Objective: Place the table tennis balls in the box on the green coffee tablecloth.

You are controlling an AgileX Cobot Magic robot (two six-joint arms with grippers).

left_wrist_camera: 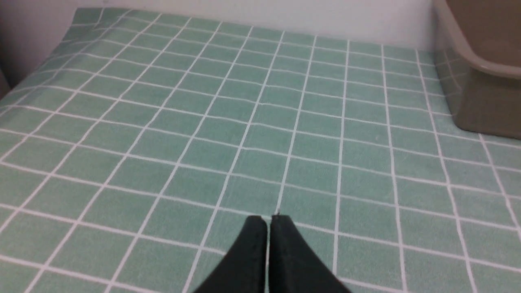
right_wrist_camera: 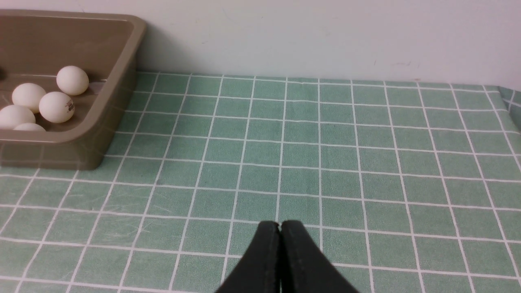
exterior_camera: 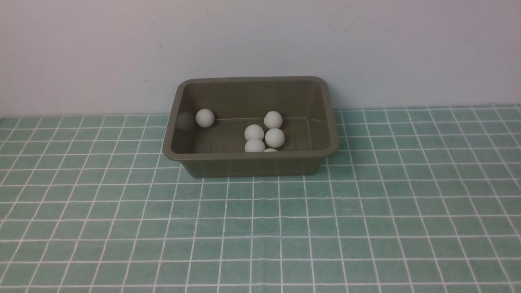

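The olive-brown box (exterior_camera: 252, 166) stands on the green coffee tablecloth (exterior_camera: 260, 228) near the back wall. Several white table tennis balls lie inside it: one ball (exterior_camera: 204, 118) by its left wall, a cluster (exterior_camera: 274, 137) right of centre. The right wrist view shows the box (right_wrist_camera: 81, 150) with balls (right_wrist_camera: 57, 107) inside; one carries a dark logo. The left wrist view shows only a corner of the box (left_wrist_camera: 484, 110). Neither arm appears in the front view. My left gripper (left_wrist_camera: 268, 219) is shut and empty over bare cloth. My right gripper (right_wrist_camera: 280, 224) is shut and empty too, well apart from the box.
A pale wall (exterior_camera: 260, 40) rises right behind the box. The cloth's left edge (left_wrist_camera: 61, 40) and its right edge (right_wrist_camera: 508, 97) show in the wrist views. No loose balls show on the cloth.
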